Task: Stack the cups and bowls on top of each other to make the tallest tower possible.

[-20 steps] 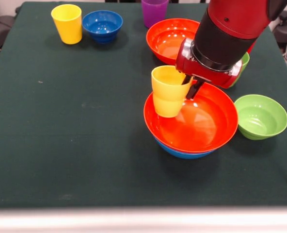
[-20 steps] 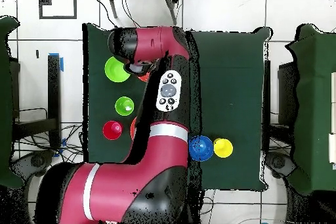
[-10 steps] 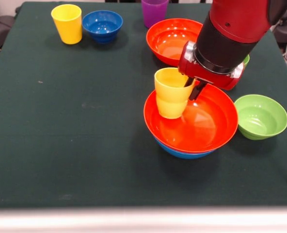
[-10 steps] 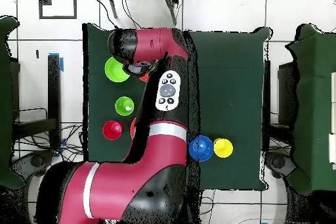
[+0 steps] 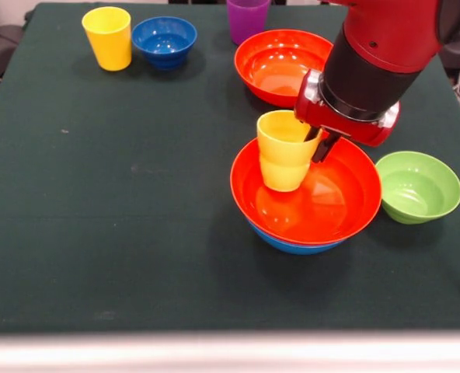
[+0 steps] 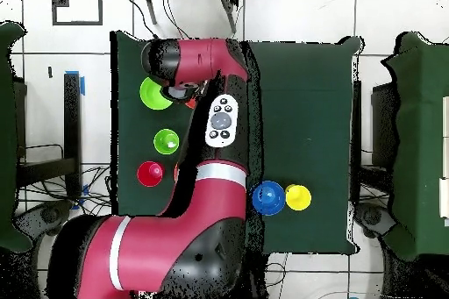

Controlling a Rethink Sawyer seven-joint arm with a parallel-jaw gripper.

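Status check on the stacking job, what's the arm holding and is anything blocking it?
Gripper shut on yellow-orange cup, one finger inside the rim. Cup hangs over the orange-red bowl stacked in the light blue bowl. Nothing in the way; green bowl sits beside.

I count five cups: yellow [image 5: 108, 36], yellow-orange [image 5: 285, 150], purple [image 5: 248, 17], lime green [image 6: 167, 142], red [image 6: 150, 174]. Five bowls: two orange-red [image 5: 277, 64] [image 5: 323, 198], light blue [image 5: 296, 245], dark blue [image 5: 164, 39], lime green [image 5: 416, 186].
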